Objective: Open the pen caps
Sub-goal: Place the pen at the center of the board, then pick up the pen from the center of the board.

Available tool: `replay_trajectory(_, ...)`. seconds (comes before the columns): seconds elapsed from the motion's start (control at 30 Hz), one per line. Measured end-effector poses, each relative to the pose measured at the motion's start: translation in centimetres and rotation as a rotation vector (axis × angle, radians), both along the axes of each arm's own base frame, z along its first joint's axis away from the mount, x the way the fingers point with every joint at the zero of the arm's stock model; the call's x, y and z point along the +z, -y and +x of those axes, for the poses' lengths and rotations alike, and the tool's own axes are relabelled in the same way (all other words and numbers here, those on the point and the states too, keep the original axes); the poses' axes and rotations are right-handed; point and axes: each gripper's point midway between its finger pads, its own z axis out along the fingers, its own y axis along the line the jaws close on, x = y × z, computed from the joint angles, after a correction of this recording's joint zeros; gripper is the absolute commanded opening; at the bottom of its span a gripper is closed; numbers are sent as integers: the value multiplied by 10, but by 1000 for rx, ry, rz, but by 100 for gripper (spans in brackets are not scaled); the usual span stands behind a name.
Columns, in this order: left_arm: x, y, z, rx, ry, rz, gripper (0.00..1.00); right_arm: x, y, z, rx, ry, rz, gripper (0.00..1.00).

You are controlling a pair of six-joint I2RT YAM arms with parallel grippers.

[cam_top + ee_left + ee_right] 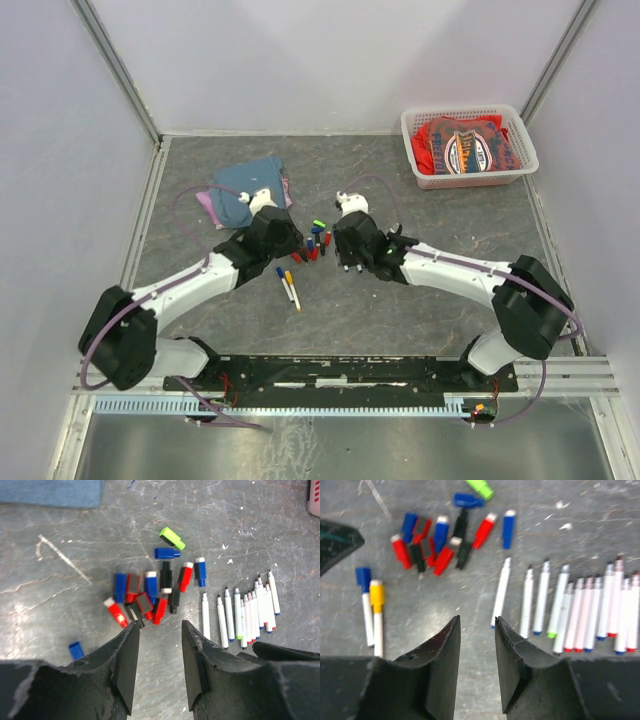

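A loose heap of pen caps (150, 592) in red, blue and black lies on the grey table, with a green cap (172, 538) at its far end. Just short of the heap, my left gripper (160, 625) is open and holds nothing. To the right lies a row of uncapped white pens (580, 615). My right gripper (477, 620) is open and empty above bare table, near the end of the leftmost pen (501, 592). Two capped pens, one blue-capped (364, 575) and one yellow-capped (376, 594), lie to its left.
A folded blue cloth (248, 190) lies behind the left arm. At the back right corner stands a white basket (520, 125) with red fabric in it. Grey walls close the table on three sides. The two wrists are close together over the caps.
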Motion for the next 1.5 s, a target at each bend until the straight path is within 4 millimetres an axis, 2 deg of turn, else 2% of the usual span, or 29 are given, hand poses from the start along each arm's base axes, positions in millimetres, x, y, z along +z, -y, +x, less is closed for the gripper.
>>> replay_trajectory(0.27,0,-42,-36,99,51,-65,45,-8,-49,-52,141,-13,-19,41)
replay_trajectory(0.47,-4,-64,-50,169,72,-101,44,-35,-91,-70,195,-50,-48,42)
replay_trajectory(0.6,-6,-71,-55,195,82,-124,43,-52,-109,-76,205,-70,-68,42)
replay_trajectory(0.73,-3,-76,-56,211,96,-136,42,-62,-117,-76,199,-85,-77,42)
replay_trajectory(0.93,-3,-79,-56,224,100,-141,42,-65,-128,-70,187,-84,-70,42)
replay_trajectory(1.5,-5,-85,-58,245,97,-153,41,-77,-128,-67,169,-95,-101,42)
